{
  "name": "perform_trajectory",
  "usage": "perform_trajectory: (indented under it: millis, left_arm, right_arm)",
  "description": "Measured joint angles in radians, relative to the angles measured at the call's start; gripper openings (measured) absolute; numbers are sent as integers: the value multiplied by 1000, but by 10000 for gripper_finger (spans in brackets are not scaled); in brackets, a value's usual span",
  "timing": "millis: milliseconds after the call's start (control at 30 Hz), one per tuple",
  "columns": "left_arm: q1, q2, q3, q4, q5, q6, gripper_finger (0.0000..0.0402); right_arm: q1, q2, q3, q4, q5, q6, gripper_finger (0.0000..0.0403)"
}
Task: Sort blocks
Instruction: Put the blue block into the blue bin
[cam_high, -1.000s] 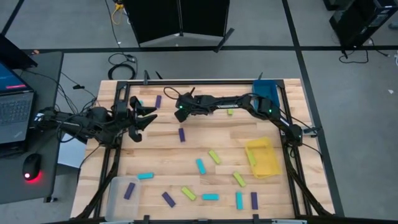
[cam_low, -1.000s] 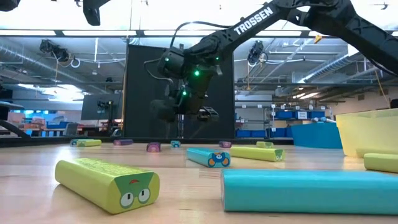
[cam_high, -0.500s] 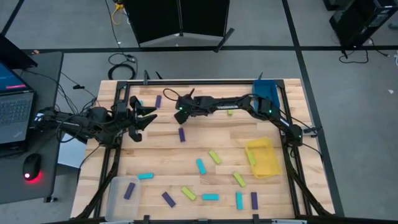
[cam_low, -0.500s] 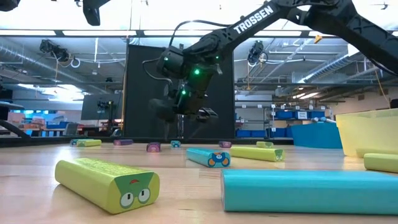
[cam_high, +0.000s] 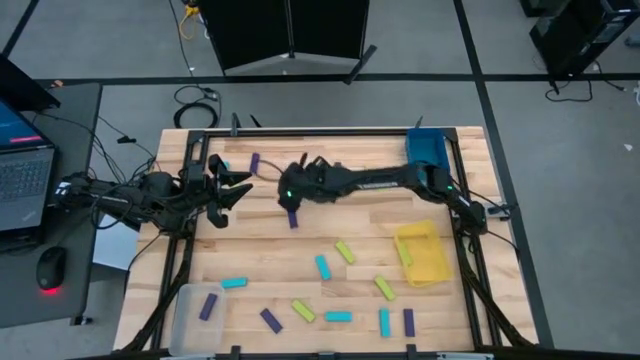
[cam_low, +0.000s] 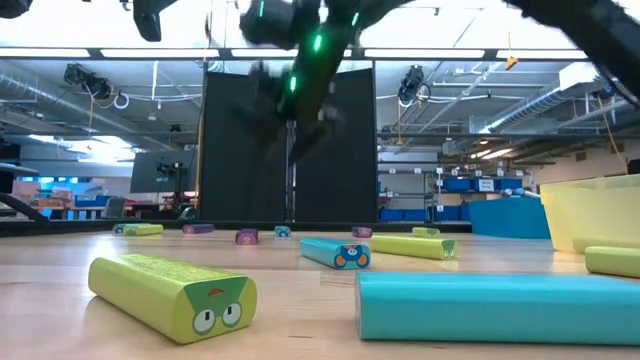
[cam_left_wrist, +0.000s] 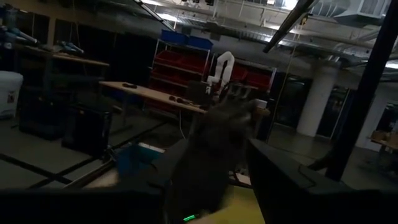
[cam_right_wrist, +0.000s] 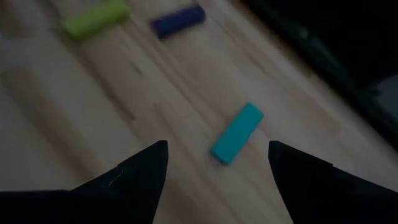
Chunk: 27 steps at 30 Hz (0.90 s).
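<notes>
Blocks (cam_high: 323, 266) lie scattered across the bench (cam_high: 330, 225). Right gripper (cam_right_wrist: 214, 163), jaws apart and empty, hangs above a cyan block (cam_right_wrist: 237, 132); best centre over it before descending. Left gripper (cam_high: 238, 188) waits, jaws part-open.

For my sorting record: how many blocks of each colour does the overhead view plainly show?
Purple blocks: 5
Cyan blocks: 5
Yellow-green blocks: 4
Total: 14; the arms may hide more.

Purple, cyan, yellow-green blocks (cam_high: 322, 267), yellow tray (cam_high: 422, 254), blue tray (cam_high: 427, 148)
</notes>
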Motion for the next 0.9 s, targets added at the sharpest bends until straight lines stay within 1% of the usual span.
perform_trajectory:
  millis: [67, 200, 333, 400, 467, 533, 600, 667, 733, 833, 900]
  left_arm:
    - [0, 0, 0, 0, 1, 11, 167]
    - [0, 0, 0, -1, 5, 13, 167]
    - [0, -2, 0, -22, 7, 12, 167]
    - [0, -2, 0, -22, 7, 13, 167]
    - [0, -3, 0, -18, 7, 15, 167]
    - [0, -3, 0, -18, 7, 15, 167]
    - [0, -3, 0, -18, 7, 16, 167]
    - [0, -3, 0, -18, 7, 16, 167]
    - [0, -3, 0, -16, 7, 15, 167]
    - [0, -3, 0, -15, 7, 12, 167]
    - [0, -4, 0, -17, 7, 12, 167]
  right_arm:
    - [34, -37, -35, -3, 25, 24, 283]
    - [79, -99, -137, -7, 21, 118, 279]
    - [124, -158, -230, 46, 14, 223, 286]
    - [141, -165, -251, 88, 14, 206, 292]
    - [148, -163, -255, 151, 44, 178, 296]
    - [129, -156, -242, 224, 69, 172, 297]
    - [84, -153, -229, 271, 70, 183, 296]
    - [28, -138, -221, 300, 33, 204, 296]
    - [-29, -104, -207, 282, -48, 220, 297]
    - [-95, -34, -152, 255, -180, 230, 303]
    - [-120, 20, -89, 205, -214, 239, 309]
